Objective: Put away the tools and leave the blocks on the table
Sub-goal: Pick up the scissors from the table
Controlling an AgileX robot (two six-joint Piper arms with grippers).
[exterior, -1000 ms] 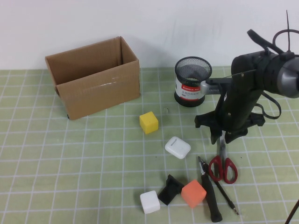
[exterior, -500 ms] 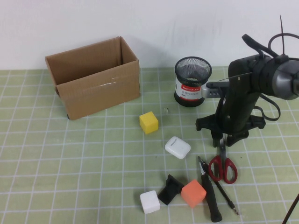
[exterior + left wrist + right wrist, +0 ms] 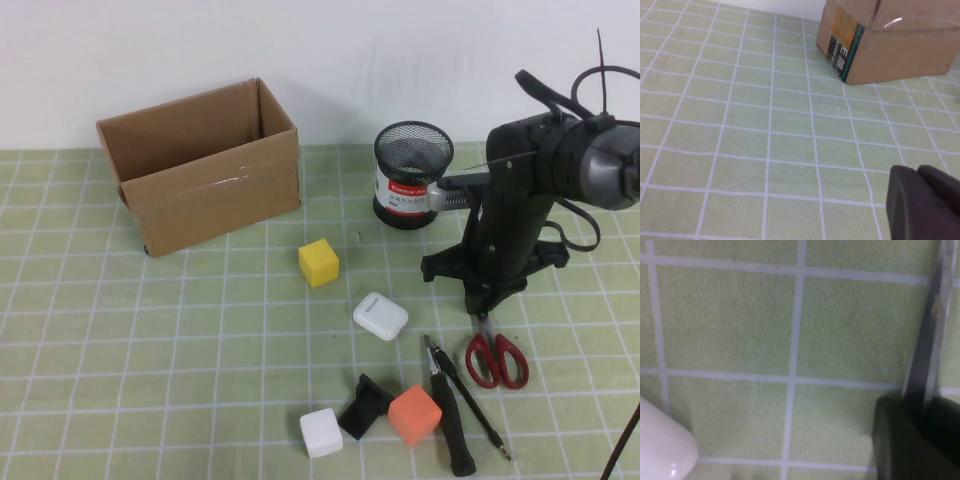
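Observation:
My right gripper points down at the table and is shut on the silver blades of the red-handled scissors, whose handles lie on the mat toward me. In the right wrist view the blade runs in between the right gripper's fingers. The thick black-handled screwdriver and the thin pen-like driver lie just left of the scissors. The yellow block, white block and orange block sit on the green grid mat. My left gripper is shut and empty, above bare mat; it is out of the high view.
An open cardboard box stands at the back left and also shows in the left wrist view. A black mesh cup stands at the back, close to my right arm. A white rounded case and a black wedge lie among the blocks.
My right gripper has come down onto the scissors' blades, and the scissors have shifted a little to the right. The blocks and the other tools have not moved.

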